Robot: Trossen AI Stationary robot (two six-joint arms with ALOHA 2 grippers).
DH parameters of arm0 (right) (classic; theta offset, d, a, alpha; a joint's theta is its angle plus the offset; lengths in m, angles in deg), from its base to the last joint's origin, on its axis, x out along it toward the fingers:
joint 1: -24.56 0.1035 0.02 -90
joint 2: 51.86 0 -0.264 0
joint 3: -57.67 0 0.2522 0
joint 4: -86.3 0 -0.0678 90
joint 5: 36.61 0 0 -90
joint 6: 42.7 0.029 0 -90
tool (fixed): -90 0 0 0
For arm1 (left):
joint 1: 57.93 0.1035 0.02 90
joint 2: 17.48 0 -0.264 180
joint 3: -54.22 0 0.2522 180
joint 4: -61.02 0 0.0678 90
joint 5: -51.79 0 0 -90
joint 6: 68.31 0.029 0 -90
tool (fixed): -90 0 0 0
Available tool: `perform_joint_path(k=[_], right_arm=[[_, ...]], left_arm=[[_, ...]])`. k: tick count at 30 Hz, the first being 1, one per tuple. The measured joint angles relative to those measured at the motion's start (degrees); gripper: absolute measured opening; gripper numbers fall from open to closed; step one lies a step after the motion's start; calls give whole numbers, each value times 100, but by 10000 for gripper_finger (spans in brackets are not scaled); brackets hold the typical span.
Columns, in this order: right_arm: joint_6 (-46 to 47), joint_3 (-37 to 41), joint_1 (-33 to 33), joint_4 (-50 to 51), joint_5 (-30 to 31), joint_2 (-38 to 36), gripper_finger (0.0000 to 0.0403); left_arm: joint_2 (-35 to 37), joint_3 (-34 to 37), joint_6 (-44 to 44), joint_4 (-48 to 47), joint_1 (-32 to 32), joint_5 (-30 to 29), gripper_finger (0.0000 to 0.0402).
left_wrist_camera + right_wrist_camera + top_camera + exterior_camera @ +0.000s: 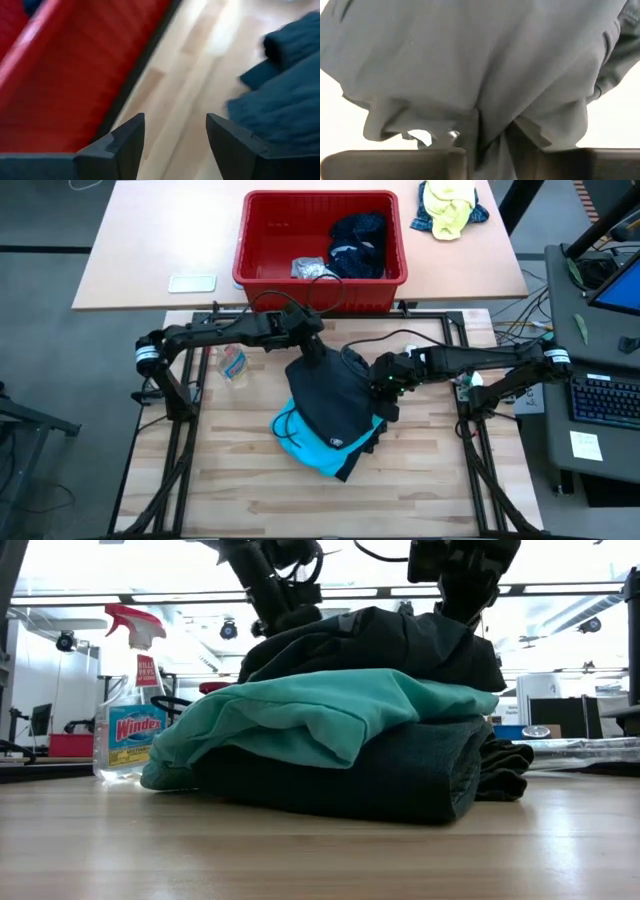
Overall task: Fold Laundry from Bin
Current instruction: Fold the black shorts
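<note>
Topping the 3-garment pile, the dark grey garment (335,395) looks just laid: left gripper (175,137) released at its far edge, right gripper (385,392) pinching a fold.

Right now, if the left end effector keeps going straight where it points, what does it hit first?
Probably bare wooden table. The open left end effector points along a strip between the red bin and the dark garment; depth unclear.
</note>
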Motion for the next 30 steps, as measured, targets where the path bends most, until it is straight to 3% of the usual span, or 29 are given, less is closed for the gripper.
perform_joint_path(k=[5,10,17,22,30], right_arm=[[13,-144,0,459,3,-179,146],[-152,-101,0,460,7,-698,171],[-465,631,24,-568,4,-1601,159],[49,1085,24,-670,2,-2064,141],[688,1658,24,-673,2,-2309,194]], left_arm=[[197,-416,-57,-876,-100,-54,207],[414,-391,85,-960,-648,268,190],[301,-161,287,-232,-2126,579,145],[-164,-123,226,607,-2884,573,125],[-583,-121,-99,630,-3154,404,170]])
